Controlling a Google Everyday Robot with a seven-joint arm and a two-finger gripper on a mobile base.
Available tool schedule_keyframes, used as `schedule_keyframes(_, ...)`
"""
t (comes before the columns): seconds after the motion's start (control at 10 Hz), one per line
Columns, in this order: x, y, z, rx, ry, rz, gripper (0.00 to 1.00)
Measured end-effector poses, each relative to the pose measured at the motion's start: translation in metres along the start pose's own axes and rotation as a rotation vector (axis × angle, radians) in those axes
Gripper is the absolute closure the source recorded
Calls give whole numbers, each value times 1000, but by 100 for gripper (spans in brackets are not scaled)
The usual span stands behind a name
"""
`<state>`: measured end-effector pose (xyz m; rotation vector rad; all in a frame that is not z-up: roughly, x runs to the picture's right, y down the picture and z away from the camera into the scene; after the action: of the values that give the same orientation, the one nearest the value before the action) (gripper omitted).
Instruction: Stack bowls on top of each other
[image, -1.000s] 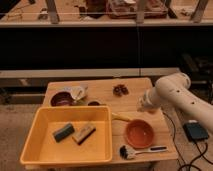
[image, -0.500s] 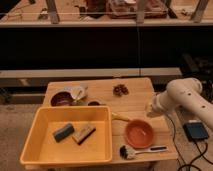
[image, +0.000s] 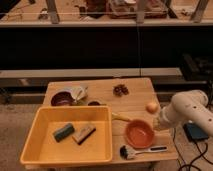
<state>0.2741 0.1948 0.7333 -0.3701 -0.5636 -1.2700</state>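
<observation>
An orange-red bowl (image: 138, 132) sits upright on the wooden table (image: 135, 100), near its front right corner. A dark maroon bowl (image: 61, 99) sits at the table's left, behind the yellow tub, so the two bowls are far apart. My white arm reaches in from the right. Its gripper (image: 159, 123) hangs just right of the orange-red bowl's rim, low over the table edge. I see nothing in it.
A big yellow tub (image: 37, 145) holds two sponges or blocks. A white cup (image: 79, 92) leans beside the maroon bowl. A brush (image: 136, 150) lies in front of the orange-red bowl. A small yellowish ball (image: 152, 106) and a brown cluster (image: 120, 90) lie behind it.
My arm has drawn back to the right and lowered, and now ends beside the orange-red bowl. The bowls have not moved.
</observation>
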Motion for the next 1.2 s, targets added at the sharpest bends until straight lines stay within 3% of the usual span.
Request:
schedule_keyframes(0.5,0,-1,1,0,-2,-2,69)
schedule_keyframes(0.9,10,16,4,-22,-38,51,69)
schedule_keyframes(1.2,13,18,5,-39,-51,31,69)
